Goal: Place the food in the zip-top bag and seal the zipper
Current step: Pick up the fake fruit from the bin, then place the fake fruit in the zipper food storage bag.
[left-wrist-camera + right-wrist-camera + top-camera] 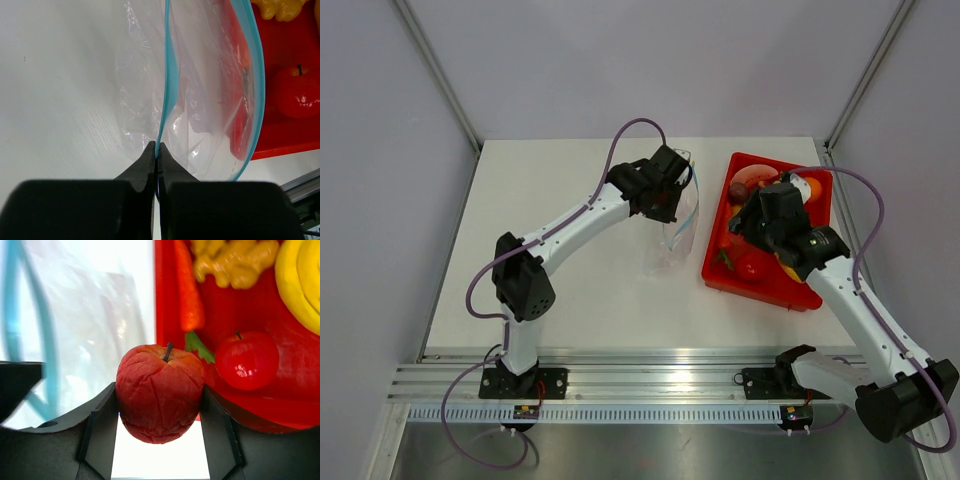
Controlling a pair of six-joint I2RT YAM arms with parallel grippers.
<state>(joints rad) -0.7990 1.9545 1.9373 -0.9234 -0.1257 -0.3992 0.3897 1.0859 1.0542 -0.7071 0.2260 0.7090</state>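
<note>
The clear zip-top bag point(682, 228) stands left of the red tray, its mouth open, with the two sides of the light blue zipper point(168, 75) apart. My left gripper point(157, 150) is shut on the near zipper strip and holds the bag up; it also shows in the top view point(672, 195). My right gripper point(160, 407) is shut on a wrinkled red toy apple point(160, 392), lifted at the tray's left edge point(738, 222), beside the bag point(85, 330). More food lies in the tray: a glossy red apple point(247, 360), a carrot point(189, 295), ginger point(235, 262) and a banana point(300, 285).
The red tray point(720, 275) sits at the right of the white table, close against the bag. It holds a purple ball point(738, 190) and an orange point(812, 188) at its far end. A metal rail point(650, 385) runs along the near edge.
</note>
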